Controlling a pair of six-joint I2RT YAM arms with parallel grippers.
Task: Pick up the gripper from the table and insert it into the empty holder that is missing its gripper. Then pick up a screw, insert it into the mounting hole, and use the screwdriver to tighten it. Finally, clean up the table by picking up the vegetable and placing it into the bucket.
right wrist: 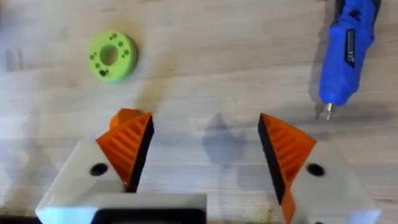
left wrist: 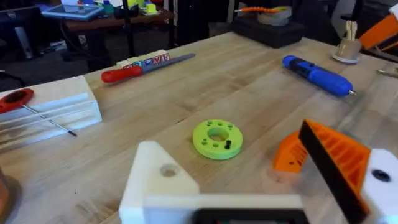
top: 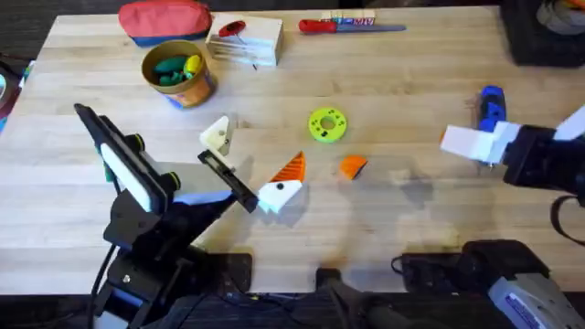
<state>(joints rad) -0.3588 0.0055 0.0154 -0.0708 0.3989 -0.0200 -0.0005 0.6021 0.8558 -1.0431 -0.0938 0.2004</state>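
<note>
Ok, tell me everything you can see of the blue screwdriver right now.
The screwdriver is a thick, bright blue, pen-shaped plastic-looking cylinder with dark printing along its body and a short metal bit at a dark tip. It lies flat on the bare wooden table, on the right side, untouched. The right gripper hovers just short of its tip, open, holding nothing.

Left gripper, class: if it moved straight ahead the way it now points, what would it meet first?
Probably the green ring, lying on the table about centred ahead of the open left gripper. The loose orange gripper sits off-line beside the tipped finger. Depth is uncertain.
</note>
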